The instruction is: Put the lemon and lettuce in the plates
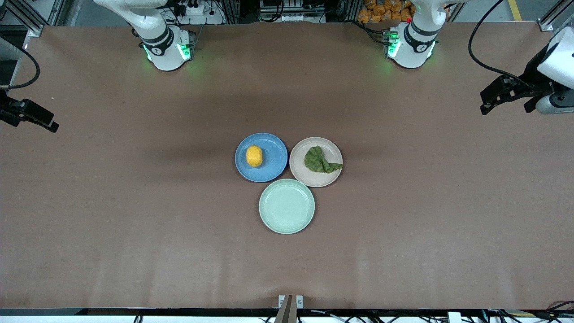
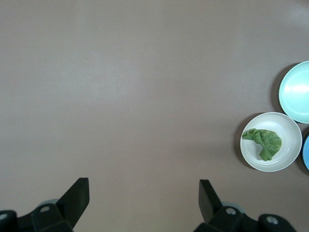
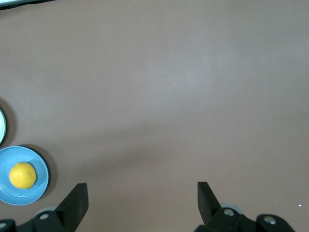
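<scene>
I count three plates on my table: one blue plate (image 1: 261, 157), one beige-pink plate (image 1: 316, 162), one pale mint-green plate (image 1: 287, 206); one lemon (image 1: 254, 156), lying in the blue one; one lettuce (image 1: 319, 160) leaf, lying in the beige-pink one; two grippers of mine, the left gripper (image 2: 144, 200) and the right gripper (image 3: 143, 203), each with two fingers spread apart.

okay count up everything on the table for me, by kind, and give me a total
Plates: 3 (blue, beige-pink, mint-green)
Lemon: 1, on the blue plate
Lettuce: 1, on the beige-pink plate
Total: 5
</scene>
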